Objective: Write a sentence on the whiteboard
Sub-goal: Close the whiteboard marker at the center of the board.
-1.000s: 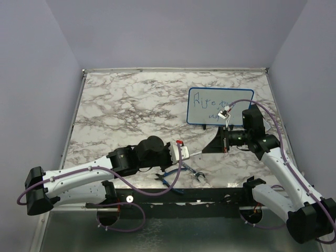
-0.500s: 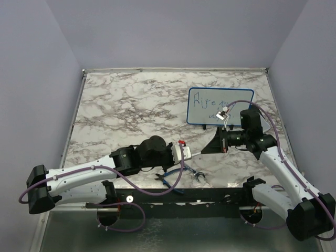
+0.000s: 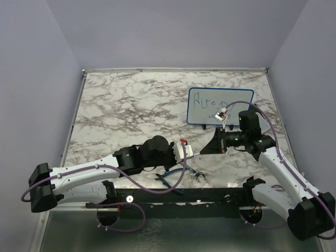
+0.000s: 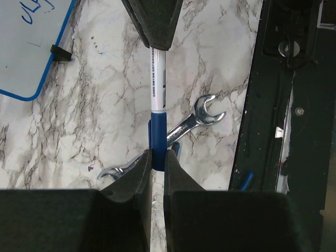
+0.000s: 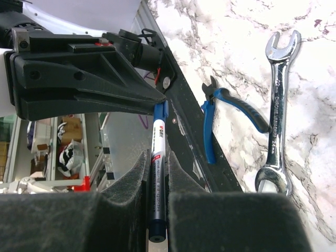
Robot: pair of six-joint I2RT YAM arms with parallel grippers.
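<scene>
The whiteboard (image 3: pixel 201 114) lies at the back right of the table, and the sentence (image 3: pixel 206 99) is a thin blue scrawl on it. My two grippers face each other in front of it with a marker (image 4: pixel 158 79) between them. The left gripper (image 4: pixel 158 158) is shut on the marker's blue cap (image 4: pixel 158 131). The right gripper (image 5: pixel 157 157) is shut on the marker's white barrel (image 5: pixel 158 139). In the top view the left gripper (image 3: pixel 191 153) and the right gripper (image 3: pixel 203 150) nearly meet. A corner of the whiteboard (image 4: pixel 29 58) also shows in the left wrist view.
Blue-handled pliers (image 3: pixel 169 178) and a steel wrench (image 3: pixel 195 174) lie on the marble near the front edge, below the held marker. The wrench (image 5: pixel 278 105) and pliers (image 5: pixel 231 113) show again in the right wrist view. The black base rail (image 3: pixel 210 193) runs along the near edge.
The two grippers have drawn slightly closer together along the marker: the left one edged right, the right one edged left. Both grips are unchanged.
</scene>
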